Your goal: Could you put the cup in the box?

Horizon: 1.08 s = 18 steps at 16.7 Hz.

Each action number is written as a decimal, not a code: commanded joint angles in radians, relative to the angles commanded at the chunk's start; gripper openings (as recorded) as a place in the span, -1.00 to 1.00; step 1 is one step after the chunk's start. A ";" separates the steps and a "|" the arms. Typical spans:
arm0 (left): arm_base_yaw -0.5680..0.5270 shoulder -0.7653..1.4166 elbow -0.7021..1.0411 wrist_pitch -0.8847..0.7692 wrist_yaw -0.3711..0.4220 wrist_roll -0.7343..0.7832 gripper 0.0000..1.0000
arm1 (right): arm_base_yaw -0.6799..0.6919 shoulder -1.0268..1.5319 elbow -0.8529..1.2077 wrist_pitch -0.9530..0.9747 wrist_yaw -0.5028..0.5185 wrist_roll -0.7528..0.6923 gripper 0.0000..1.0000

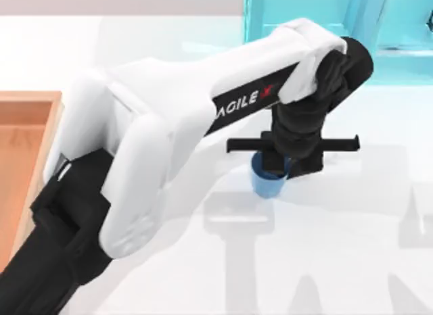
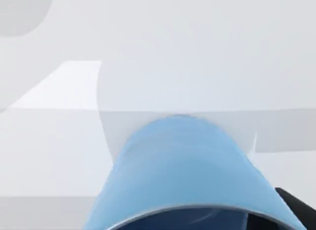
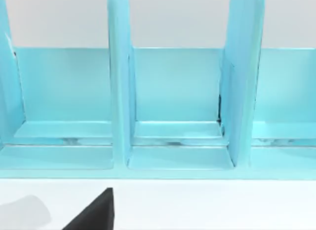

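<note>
The left arm reaches across the white counter point(image 1: 352, 261) and its left gripper point(image 1: 274, 167) is lowered straight over the blue cup point(image 1: 268, 184), which stands on the counter a little right of the middle, in front of the turquoise shelf unit point(image 1: 399, 31). I cannot tell if the gripper has closed on the cup; the left wrist view shows the cup's wall point(image 2: 182, 166) very close, with one dark fingertip point(image 2: 296, 205) beside its rim. The wooden box point(image 1: 20, 159) lies at the counter's left edge, well apart from the cup.
</note>
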 joint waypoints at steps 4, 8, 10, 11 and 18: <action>-0.004 -0.002 -0.002 -0.001 0.000 0.001 -1.00 | 0.000 0.000 0.000 0.000 0.000 0.000 1.00; 0.061 -0.062 -0.059 -0.013 0.005 0.067 -1.00 | 0.000 0.000 0.000 0.000 0.000 0.000 1.00; 0.155 -0.140 -0.130 -0.025 0.012 0.159 -1.00 | 0.000 0.000 0.000 0.000 0.000 0.000 1.00; 0.217 -0.189 -0.173 -0.032 0.016 0.219 -1.00 | 0.000 0.000 0.000 0.000 0.000 0.000 1.00; 0.779 -0.634 -0.551 -0.079 0.057 0.765 -1.00 | 0.000 0.000 0.000 0.000 0.000 0.000 1.00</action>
